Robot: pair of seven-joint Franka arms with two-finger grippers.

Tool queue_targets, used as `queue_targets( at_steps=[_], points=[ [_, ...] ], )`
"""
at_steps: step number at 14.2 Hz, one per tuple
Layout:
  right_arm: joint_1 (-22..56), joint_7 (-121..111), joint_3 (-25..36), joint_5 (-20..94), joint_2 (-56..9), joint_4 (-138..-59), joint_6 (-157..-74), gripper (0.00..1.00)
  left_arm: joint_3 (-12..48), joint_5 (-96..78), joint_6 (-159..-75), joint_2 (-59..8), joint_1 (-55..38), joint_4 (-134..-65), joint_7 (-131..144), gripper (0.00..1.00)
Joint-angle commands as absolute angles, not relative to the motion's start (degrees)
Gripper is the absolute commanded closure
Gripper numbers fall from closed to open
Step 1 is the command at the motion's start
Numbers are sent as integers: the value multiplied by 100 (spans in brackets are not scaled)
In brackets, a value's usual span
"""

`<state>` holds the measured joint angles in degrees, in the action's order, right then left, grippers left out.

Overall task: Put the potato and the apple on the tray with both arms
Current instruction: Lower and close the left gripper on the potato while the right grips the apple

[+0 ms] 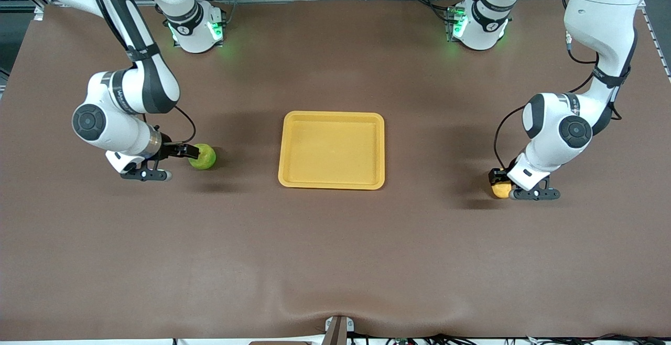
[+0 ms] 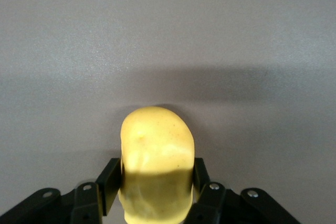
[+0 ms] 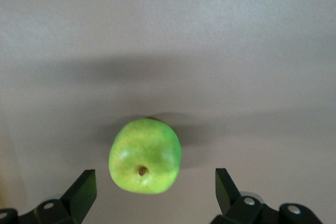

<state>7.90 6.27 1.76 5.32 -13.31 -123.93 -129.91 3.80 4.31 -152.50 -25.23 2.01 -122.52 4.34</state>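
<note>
The yellow-orange tray [image 1: 283,151] lies empty at the table's middle. The green apple [image 1: 203,156] sits on the table toward the right arm's end. My right gripper [image 1: 183,152] is above it and open. In the right wrist view the apple [image 3: 145,156] lies just ahead of the spread gripper [image 3: 154,187], touching neither finger. The yellow potato [image 1: 501,190] is low at the table toward the left arm's end. My left gripper [image 1: 497,177] is shut on it. In the left wrist view both fingers [image 2: 110,179] press the potato's [image 2: 156,140] sides.
The brown table mat [image 1: 335,256] spreads wide around the tray. The two arm bases [image 1: 196,25] stand along the table's edge farthest from the front camera. A small bracket [image 1: 338,329] sits at the nearest edge.
</note>
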Motion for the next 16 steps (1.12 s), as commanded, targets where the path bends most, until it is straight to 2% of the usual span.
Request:
queue_targets(
  at_steps=[1, 5, 6, 16],
  points=[
    [949, 817, 193, 563, -1230, -12647, -13262, 0, 413, 510, -15284, -2558, 229, -12217, 510, 60],
    [1072, 949, 193, 563, -1301, -12762, -13456, 0, 422, 510, -15267, -2523, 211, -12217, 510, 94],
    [1072, 949, 193, 563, -1309, -12779, -13500, 0, 439, 510, -15258, -2496, 211, -12217, 501, 100],
    [1099, 949, 193, 563, -1512, -12955, -13851, 0, 852, 501, -14828, -2013, 211, -12173, 501, 100]
  ],
)
